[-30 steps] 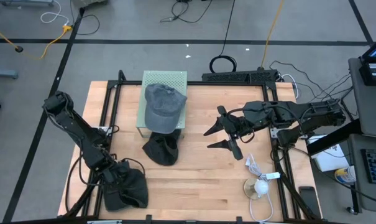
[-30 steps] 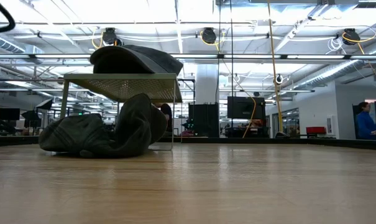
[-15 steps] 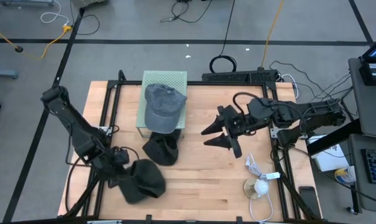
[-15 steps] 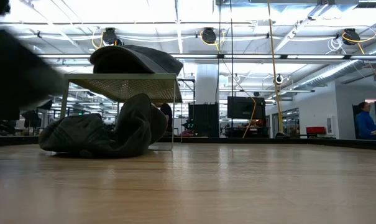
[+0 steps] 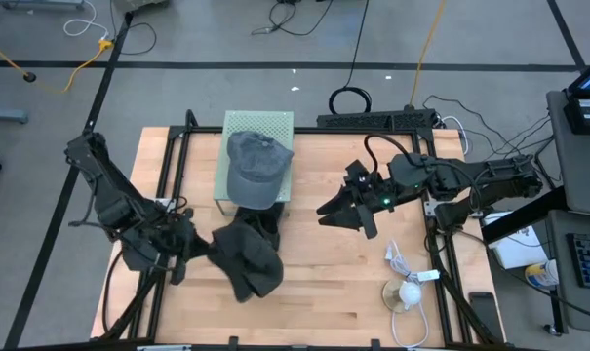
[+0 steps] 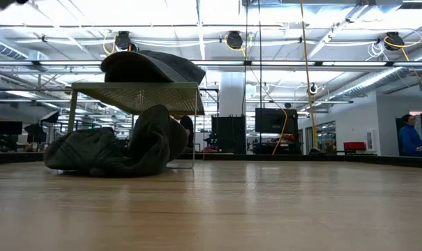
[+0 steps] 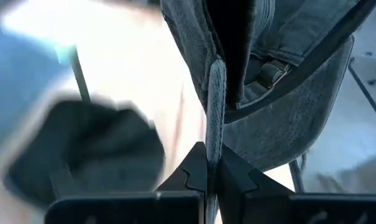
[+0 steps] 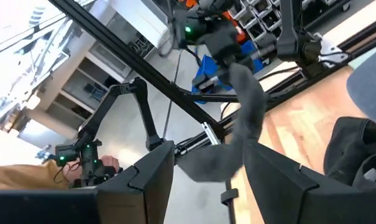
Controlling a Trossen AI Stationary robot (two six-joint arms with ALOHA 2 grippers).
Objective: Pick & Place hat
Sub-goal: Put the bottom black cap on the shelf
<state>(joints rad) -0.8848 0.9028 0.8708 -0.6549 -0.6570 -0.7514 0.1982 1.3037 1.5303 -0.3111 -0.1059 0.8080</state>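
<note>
My left gripper (image 5: pixel 199 249) is shut on a dark grey hat (image 5: pixel 248 261), which it holds above the table's near left part. Its inner side and strap buckle (image 7: pixel 271 71) face the left wrist view. A second grey hat (image 5: pixel 255 164) rests crown up on a green perforated rack (image 5: pixel 275 125). A darker hat (image 6: pixel 120 150) lies crumpled on the table in front of the rack. My right gripper (image 5: pixel 338 216) hovers open at mid-table right, nothing between its fingers. My left gripper pinches a thin edge of the hat (image 7: pixel 214 127) between its two fingers. The fingers come from the table's left, slanting downward. The hat hangs out beyond the fingertips, slack and clear of the table.
A white cable with a round white piece (image 5: pixel 407 291) lies near the right front corner. Black frame rails (image 5: pixel 182 146) run along the table's left and right sides. Bare wood (image 5: pixel 324 292) stretches between the held hat and the cable.
My left gripper has risen from the near left corner, gone toward the rack and tipped up. It has carried the hat, which lay bunched on the table, up clear of it. My right gripper has rolled about its own axis in place.
</note>
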